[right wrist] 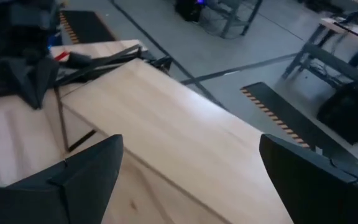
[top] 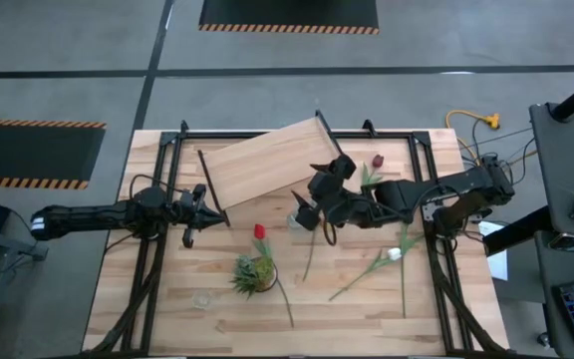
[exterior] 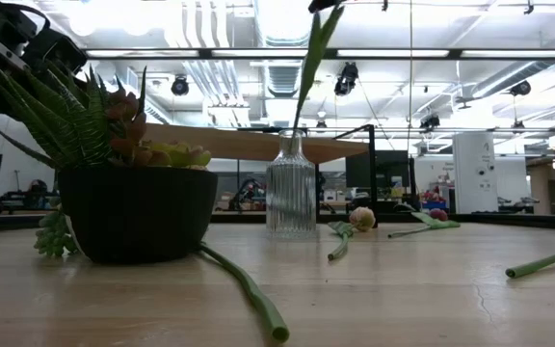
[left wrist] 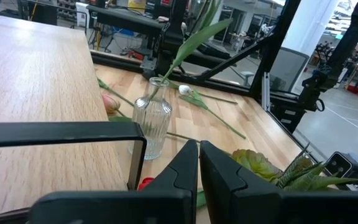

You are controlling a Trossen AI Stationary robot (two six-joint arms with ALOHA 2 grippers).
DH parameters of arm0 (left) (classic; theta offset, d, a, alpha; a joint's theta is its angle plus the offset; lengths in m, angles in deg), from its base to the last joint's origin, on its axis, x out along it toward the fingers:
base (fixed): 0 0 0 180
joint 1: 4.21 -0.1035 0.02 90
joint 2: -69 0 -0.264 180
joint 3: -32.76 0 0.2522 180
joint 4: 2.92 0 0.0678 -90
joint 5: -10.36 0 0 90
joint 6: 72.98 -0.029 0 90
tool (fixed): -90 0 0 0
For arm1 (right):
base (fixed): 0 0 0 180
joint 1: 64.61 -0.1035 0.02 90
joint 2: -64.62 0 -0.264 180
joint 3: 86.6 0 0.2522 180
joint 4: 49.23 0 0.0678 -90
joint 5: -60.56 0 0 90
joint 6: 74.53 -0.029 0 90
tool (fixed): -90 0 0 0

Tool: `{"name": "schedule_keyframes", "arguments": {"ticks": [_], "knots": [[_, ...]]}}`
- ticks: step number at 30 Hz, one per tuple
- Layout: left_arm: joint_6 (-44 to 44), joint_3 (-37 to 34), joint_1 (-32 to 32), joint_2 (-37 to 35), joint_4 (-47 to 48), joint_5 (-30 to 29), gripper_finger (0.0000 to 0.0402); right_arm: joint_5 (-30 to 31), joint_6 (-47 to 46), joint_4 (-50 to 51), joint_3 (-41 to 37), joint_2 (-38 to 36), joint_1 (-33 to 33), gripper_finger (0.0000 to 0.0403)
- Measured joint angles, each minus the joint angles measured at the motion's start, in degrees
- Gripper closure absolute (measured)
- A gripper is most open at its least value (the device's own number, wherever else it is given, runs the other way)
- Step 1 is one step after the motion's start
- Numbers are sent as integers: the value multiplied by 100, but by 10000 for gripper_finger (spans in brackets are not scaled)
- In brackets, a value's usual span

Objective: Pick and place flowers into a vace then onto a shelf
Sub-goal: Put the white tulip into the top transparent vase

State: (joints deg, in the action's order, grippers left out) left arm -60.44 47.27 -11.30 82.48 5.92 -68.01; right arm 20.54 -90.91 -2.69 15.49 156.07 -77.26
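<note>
one stem in the vase, the rest loose on the bench

we see our right fingers (top: 329,172) spread wide above the glass vase (top: 297,221), which holds one green stem (exterior: 308,60) beside the shelf (top: 267,160). our left fingers (top: 210,208) are pressed together by the shelf's end rail. other flowers (top: 392,255) lie on the bench (top: 367,314) near a potted plant (top: 253,273).
</note>
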Motion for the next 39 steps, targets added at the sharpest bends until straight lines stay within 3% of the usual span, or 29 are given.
{"name": "schedule_keyframes", "arguments": {"ticks": [6,12,18,23,29,39], "knots": [[0,-2,1,0,-1,0,401,406,-350,145,411,-129,-53,34],[0,-4,0,0,-1,0,401,158,-2260,2207,1200,-149,-186,35],[0,-4,2,0,1,0,401,-725,-4652,4561,1713,-147,-428,35],[1,-4,0,0,1,0,401,-1805,-6004,5559,1590,-137,-690,35],[0,-7,0,0,2,0,401,-3293,-6864,5709,1128,-132,-1055,35],[0,-11,0,0,-1,0,401,-4071,-7602,5730,-92,-127,-1377,35]]}}
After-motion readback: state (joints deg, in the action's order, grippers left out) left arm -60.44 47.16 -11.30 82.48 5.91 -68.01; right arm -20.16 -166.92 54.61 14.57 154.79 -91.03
